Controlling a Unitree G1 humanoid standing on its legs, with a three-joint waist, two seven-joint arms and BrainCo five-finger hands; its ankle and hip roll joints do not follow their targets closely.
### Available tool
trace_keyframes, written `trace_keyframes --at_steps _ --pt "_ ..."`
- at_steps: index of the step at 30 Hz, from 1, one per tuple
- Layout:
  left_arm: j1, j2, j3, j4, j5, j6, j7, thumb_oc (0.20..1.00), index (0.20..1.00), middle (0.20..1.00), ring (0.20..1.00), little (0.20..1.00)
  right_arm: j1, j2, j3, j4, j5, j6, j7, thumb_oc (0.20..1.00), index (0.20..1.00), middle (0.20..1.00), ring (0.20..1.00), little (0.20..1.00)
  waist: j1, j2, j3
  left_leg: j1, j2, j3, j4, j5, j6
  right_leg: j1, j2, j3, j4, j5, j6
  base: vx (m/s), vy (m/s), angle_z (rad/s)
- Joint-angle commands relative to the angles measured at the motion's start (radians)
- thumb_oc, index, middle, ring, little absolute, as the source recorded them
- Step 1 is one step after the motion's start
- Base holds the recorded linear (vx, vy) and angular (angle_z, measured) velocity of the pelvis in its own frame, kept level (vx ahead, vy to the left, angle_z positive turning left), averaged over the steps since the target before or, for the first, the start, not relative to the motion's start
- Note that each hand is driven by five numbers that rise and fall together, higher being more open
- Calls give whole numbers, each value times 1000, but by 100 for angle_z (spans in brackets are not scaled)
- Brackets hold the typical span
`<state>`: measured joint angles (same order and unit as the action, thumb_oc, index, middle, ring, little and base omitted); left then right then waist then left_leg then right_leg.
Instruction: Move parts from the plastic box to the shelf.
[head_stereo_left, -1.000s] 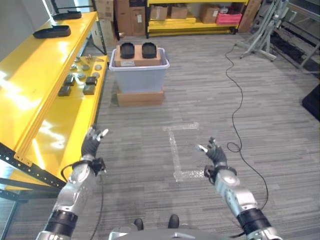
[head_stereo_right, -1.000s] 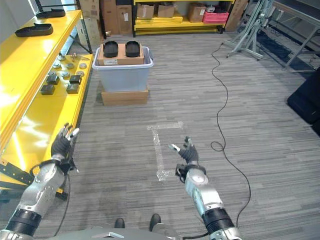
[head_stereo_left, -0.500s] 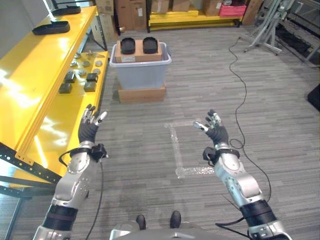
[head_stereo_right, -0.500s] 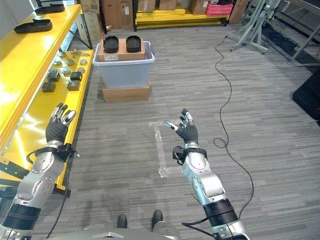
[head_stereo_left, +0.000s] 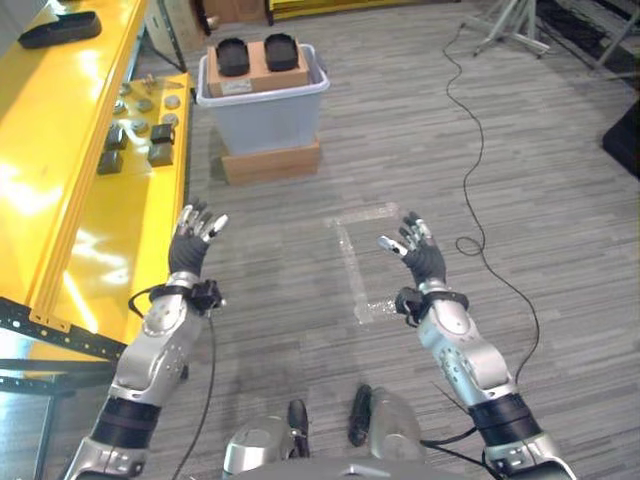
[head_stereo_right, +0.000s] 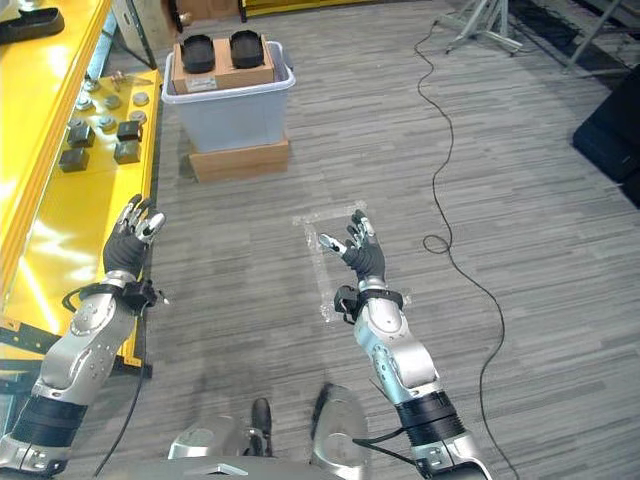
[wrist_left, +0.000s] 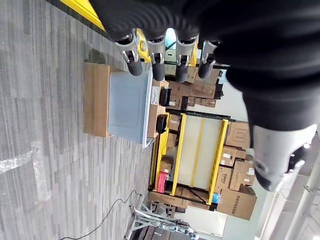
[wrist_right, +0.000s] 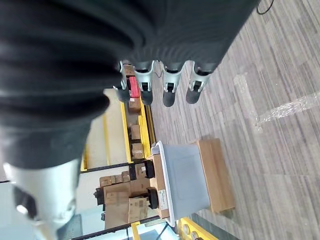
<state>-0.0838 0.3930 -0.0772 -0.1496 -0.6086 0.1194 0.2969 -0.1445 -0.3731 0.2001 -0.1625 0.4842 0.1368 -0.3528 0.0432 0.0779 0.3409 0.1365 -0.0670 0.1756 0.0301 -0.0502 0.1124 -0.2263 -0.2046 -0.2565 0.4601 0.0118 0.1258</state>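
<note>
A pale grey plastic box stands on a flat cardboard base on the floor ahead. On its top lies a brown carton with two black parts. The yellow shelf runs along my left, with several small dark and round parts on it and a black tray farther back. My left hand is raised beside the shelf edge, fingers straight, holding nothing. My right hand is raised over the floor, fingers spread, empty. Both hands are well short of the box.
White tape marks lie on the grey plank floor between my hands. A black cable trails across the floor on the right. A metal stand is at the far right, and a dark object sits at the right edge.
The camera has moved forward and tilted down; the box now sits nearer the top. Both hands have risen slightly, fingers still straight.
</note>
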Motion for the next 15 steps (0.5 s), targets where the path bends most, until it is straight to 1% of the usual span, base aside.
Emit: trace_keyframes --at_steps 1,3,5,6,7,8,9,10,12,13,14,15 --pt "16 30 23 -98 -17 -57 -23 1000 1000 1000 1000 1000 -29 -10 -35 -41 16 -49 33 1000 1000 1000 1000 1000 5 -48 -62 43 -61 -131 47 -150 -2 104 3 30 -424 153 38 508 -229 -17" --pt "23 28 15 -92 -17 -66 -31 1000 1000 1000 1000 1000 -23 -22 -51 -41 31 -44 44 1000 1000 1000 1000 1000 0 -55 -65 59 -59 -138 59 -168 -7 95 -12 35 -539 195 52 429 -166 -1" --pt "31 27 11 -83 -24 -77 -44 1000 1000 1000 1000 1000 -12 -26 -67 -45 32 -41 60 1000 1000 1000 1000 1000 -5 -56 -66 73 -51 -134 68 -183 -8 69 -26 36 -547 214 61 419 -189 21" --pt "43 27 16 -79 -23 -92 -63 1000 1000 1000 1000 1000 7 -31 -83 -55 38 -41 78 1000 1000 1000 1000 1000 -13 -60 -68 89 -43 -134 80 -202 -8 64 -28 45 -536 230 64 464 -231 29" --pt "54 23 17 -72 -18 -111 -80 1000 1000 1000 1000 1000 19 -38 -88 -60 41 -45 86 1000 1000 1000 1000 1000 -18 -65 -74 96 -37 -137 87 -212 -14 81 -22 48 -537 214 61 650 -321 46" --pt "63 19 12 -62 -28 -140 -86 1000 1000 1000 1000 1000 31 -49 -91 -57 38 -50 100 1000 1000 1000 1000 1000 -28 -72 -90 103 -26 -140 105 -222 -29 94 -9 55 -510 195 54 557 -282 47" --pt "65 17 11 -60 -39 -145 -82 1000 1000 1000 1000 1000 34 -56 -93 -56 41 -50 103 1000 1000 1000 1000 1000 -31 -75 -94 107 -20 -139 121 -233 -34 93 -6 58 -474 185 52 673 -349 44" --pt "64 14 7 -58 -66 -148 -64 1000 1000 1000 1000 1000 31 -69 -96 -54 46 -43 112 1000 1000 1000 1000 1000 -39 -76 -103 128 10 -126 150 -213 -56 89 5 57 -421 162 41 497 -272 30" --pt "54 7 0 -56 -107 -155 -40 1000 1000 1000 1000 1000 20 -94 -99 -47 67 -31 121 1000 1000 1000 1000 1000 -56 -66 -113 156 82 -91 213 -119 -103 89 41 39 -346 91 5 445 -267 30" --pt "51 4 0 -56 -120 -154 -32 1000 1000 1000 1000 1000 16 -100 -101 -45 66 -24 125 1000 1000 1000 1000 1000 -61 -63 -115 157 102 -79 241 -82 -116 95 53 34 -335 73 -7 380 -252 19" --pt "49 0 0 -55 -129 -156 -24 1000 1000 1000 1000 1000 11 -110 -104 -43 65 -14 131 1000 1000 1000 1000 1000 -66 -63 -119 151 127 -60 296 -23 -135 110 69 26 -331 52 -24 359 -270 10" --pt "46 -6 -3 -54 -134 -159 -14 1000 1000 1000 1000 1000 4 -119 -102 -36 70 -10 135 1000 1000 1000 1000 1000 -67 -65 -118 130 153 -44 388 42 -158 134 85 15 -336 32 -48 407 -332 1"
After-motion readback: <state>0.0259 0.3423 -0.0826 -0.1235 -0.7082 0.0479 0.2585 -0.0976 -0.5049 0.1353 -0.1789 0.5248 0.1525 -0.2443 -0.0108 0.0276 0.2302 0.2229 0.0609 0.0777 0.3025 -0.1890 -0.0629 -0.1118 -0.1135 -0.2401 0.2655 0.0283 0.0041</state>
